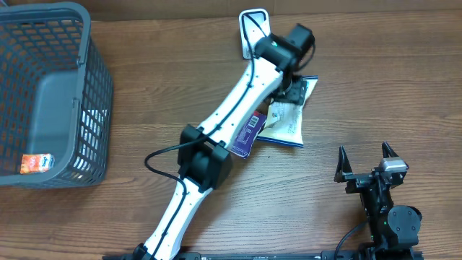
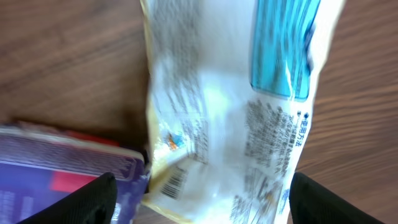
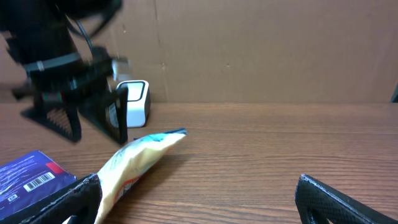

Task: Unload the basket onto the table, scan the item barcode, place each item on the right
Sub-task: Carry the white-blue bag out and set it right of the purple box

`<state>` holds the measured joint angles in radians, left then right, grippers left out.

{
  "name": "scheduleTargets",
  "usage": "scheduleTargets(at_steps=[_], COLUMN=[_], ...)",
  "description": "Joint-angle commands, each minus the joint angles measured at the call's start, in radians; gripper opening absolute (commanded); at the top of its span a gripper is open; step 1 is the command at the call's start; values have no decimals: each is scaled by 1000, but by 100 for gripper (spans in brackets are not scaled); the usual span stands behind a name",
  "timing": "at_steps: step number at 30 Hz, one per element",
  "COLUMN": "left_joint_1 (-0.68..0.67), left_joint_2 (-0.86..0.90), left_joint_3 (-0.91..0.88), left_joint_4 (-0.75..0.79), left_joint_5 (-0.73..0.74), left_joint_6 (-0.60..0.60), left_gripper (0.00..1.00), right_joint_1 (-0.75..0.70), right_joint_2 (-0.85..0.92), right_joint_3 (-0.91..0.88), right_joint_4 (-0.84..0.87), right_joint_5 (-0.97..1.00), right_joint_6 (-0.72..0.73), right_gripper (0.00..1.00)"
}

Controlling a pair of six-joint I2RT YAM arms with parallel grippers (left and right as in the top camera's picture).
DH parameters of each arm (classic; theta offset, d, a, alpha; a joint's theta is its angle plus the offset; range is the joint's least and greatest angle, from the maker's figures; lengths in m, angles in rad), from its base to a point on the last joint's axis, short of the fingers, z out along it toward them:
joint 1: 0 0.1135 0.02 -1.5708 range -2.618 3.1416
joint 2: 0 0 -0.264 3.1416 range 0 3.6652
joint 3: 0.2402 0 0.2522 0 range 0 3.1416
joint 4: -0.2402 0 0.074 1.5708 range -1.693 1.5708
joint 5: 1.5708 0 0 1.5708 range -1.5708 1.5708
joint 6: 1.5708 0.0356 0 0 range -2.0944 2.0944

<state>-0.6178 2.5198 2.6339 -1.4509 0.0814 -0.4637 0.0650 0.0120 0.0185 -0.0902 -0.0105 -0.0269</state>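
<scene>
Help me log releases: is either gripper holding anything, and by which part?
Nothing is held. The left gripper has its jaws open over the white packet, which lies on the table; the right gripper is open and empty.

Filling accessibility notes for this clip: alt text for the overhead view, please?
The left arm stretches diagonally across a wooden table, with the left gripper over a white-and-blue pouch beside a purple packet. A white scanner stands behind, a grey basket sits far left, and the right gripper rests open at lower right.
</scene>
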Motion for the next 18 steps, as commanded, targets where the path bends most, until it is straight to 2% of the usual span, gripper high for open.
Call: scheduleTargets(at_steps=[1, 6, 7, 8, 10, 12, 15, 18], left_joint_1=[86, 238, 278, 317, 406, 522, 739, 955], left_joint_2=[-164, -333, -375, -411, -484, -554, -632, -676], left_joint_3=[134, 260, 272, 277, 277, 277, 277, 251], left_joint_4=[-1, -13, -19, -23, -39, -88, -204, -239], left_joint_5=[95, 175, 174, 174, 168, 135, 65, 126], left_joint_6=[53, 68, 69, 79, 109, 131, 142, 261], left_gripper=[80, 81, 88, 89, 79, 76, 81, 84], right_joint_1=[-7, -7, -7, -7, -7, -6, -7, -7], right_joint_2=[-9, -9, -9, -9, -9, -9, -9, -9], right_joint_3=[-10, -10, -10, -10, -10, -10, -10, -10], right_joint_4=[6, 6, 5, 6, 5, 6, 6, 6], right_joint_5=[10, 10, 10, 10, 10, 10, 10, 10], right_joint_6=[-7, -7, -7, -7, -7, -7, -7, -7], right_gripper=[100, 100, 100, 100, 100, 100, 100, 100])
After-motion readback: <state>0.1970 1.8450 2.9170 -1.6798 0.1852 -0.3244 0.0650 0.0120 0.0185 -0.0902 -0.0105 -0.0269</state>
